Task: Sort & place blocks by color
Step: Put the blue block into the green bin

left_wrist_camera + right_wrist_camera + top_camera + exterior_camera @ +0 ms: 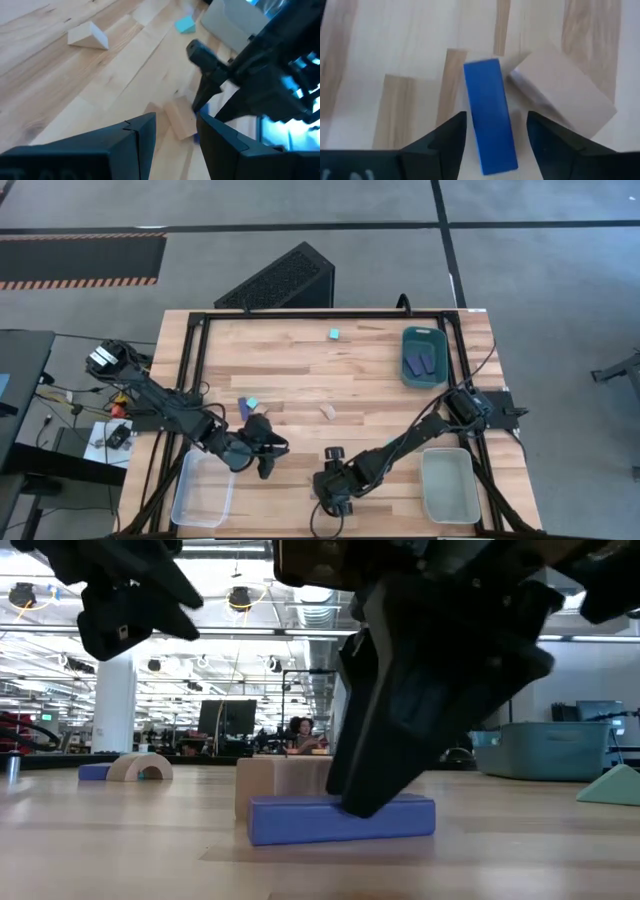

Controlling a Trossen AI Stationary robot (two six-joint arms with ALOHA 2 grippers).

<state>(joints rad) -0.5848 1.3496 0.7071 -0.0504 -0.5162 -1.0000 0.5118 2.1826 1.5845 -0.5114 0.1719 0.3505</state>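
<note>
A dark blue bar (490,115) lies flat on the wooden table, with a pale wood block (560,97) right beside it. My right gripper (495,122) stands open over the bar, pointing steeply down with one finger on each long side; in the high view, near the table's front edge, it (335,485) hides the bar. My left gripper (177,120) hovers open to its left (266,455), with nothing between its fingers. On the table are also a blue bar (242,408), a teal cube (252,403), a wood piece (328,411) and a far teal cube (334,334). My right gripper's fingers lie along the blue bar's two long sides (472,125), coming from above and slanting. One fingertip (360,802) shows right at the bar's upper edge. I cannot tell whether it touches. The bar lies flat on the table.
A dark teal tray (423,372) holding dark blue blocks stands at the far right. A grey tray (450,485) sits at the near right and a clear tray (205,490) at the near left. A wood arch (140,768) stands to the left in the low view.
</note>
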